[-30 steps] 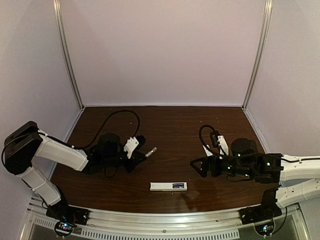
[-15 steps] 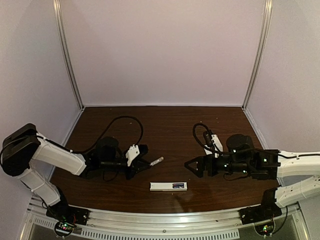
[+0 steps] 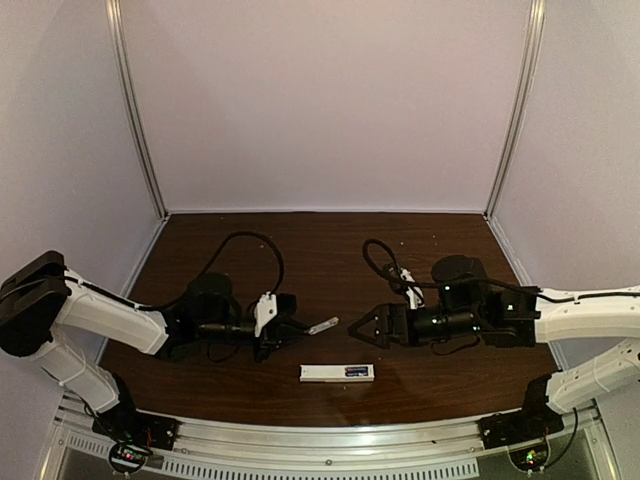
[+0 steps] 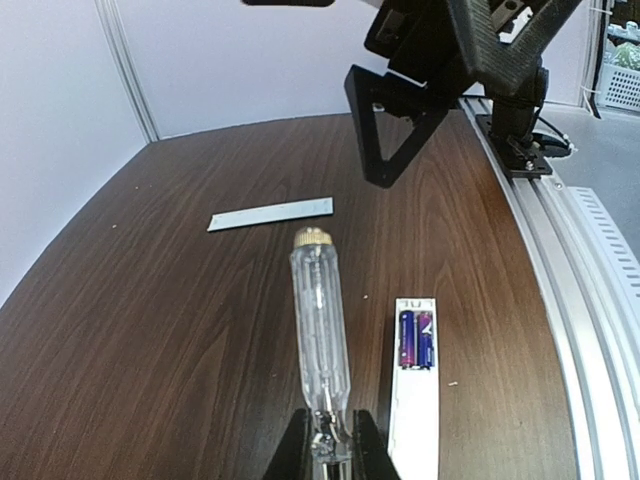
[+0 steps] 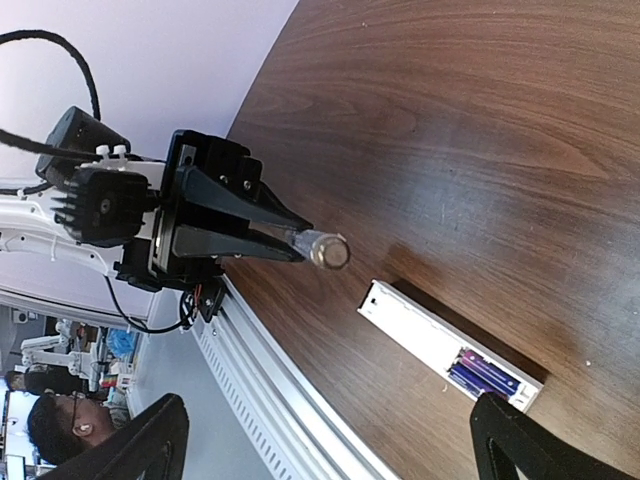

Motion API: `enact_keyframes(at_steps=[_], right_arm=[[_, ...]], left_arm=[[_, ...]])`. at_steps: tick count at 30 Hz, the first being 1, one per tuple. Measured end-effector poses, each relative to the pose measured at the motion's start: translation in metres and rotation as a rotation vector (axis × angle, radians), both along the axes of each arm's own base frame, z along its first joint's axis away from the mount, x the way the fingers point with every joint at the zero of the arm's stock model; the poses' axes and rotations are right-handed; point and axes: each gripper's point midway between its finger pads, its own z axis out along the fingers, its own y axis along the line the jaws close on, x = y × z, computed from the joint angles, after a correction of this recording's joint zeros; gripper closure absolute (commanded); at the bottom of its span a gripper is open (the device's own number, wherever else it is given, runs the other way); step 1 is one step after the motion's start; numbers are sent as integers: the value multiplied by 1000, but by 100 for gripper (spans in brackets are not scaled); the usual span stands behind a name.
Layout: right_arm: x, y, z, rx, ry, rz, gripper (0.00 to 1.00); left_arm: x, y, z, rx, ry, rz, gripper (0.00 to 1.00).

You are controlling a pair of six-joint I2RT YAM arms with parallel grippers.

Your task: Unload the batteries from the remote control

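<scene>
The white remote control [image 3: 337,372] lies near the table's front edge, its battery recess open and facing up. Two bluish-purple batteries [image 3: 355,371] sit side by side in it. They also show in the left wrist view [image 4: 416,338] and the right wrist view [image 5: 485,373]. My left gripper [image 3: 283,330] is shut on the tip end of a clear-handled screwdriver [image 4: 320,325], held level just left of and behind the remote [image 4: 415,410]. My right gripper [image 3: 362,333] is open and empty, hanging above the table behind the remote's right end, facing the screwdriver's handle [image 5: 325,248].
A thin flat white cover strip [image 4: 270,213] lies on the table beyond the screwdriver. A metal rail [image 3: 320,445] runs along the front edge. Purple walls close in the back and sides. Black cables loop from both wrists.
Both arms have moved toward the table's middle. The left gripper carried the screwdriver to the right, and the open right gripper moved left, closer to it. The remote has not moved.
</scene>
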Motion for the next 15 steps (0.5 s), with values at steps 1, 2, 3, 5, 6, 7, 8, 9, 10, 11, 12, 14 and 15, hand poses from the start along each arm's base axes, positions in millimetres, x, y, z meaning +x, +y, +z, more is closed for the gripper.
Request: enact_keyframes(at_steps=[1, 2, 3, 5, 6, 7, 8, 9, 10, 11, 12, 14, 15], right_arm=[[1, 4, 0, 3, 15, 4, 0], [2, 9, 0, 7, 35, 7, 0], [2, 13, 0, 9, 46, 10, 0], [4, 21, -1, 27, 79, 10, 0], [4, 23, -2, 32, 93, 9, 0], [4, 25, -4, 35, 108, 8, 1], [5, 28, -6, 36, 125, 6, 2], [6, 31, -8, 35, 135, 5, 3], [7, 34, -10, 34, 149, 3, 4], [8, 37, -11, 33, 159, 2, 6], [10, 40, -12, 34, 168, 1, 8], [12, 46, -12, 42, 188, -3, 10], [13, 48, -12, 45, 192, -3, 12]], left_arm=[[-2, -1, 1, -2, -6, -5, 100], [-3, -2, 2, -5, -12, -8, 100], [-4, -2, 2, -7, -17, -10, 100], [-7, -2, 3, -10, -26, -14, 100], [-8, -2, 3, -10, -29, -16, 100], [-9, -2, 3, -11, -32, -16, 100], [-10, -1, 4, -11, -36, -12, 100], [-11, -1, 4, -11, -38, -15, 100], [-11, -1, 4, -12, -43, -14, 100], [-12, -2, 5, -13, -47, -14, 100], [-13, -2, 6, -14, -50, -14, 100], [-14, -3, 7, -15, -57, -13, 100], [-14, -3, 7, -15, -59, -13, 100]])
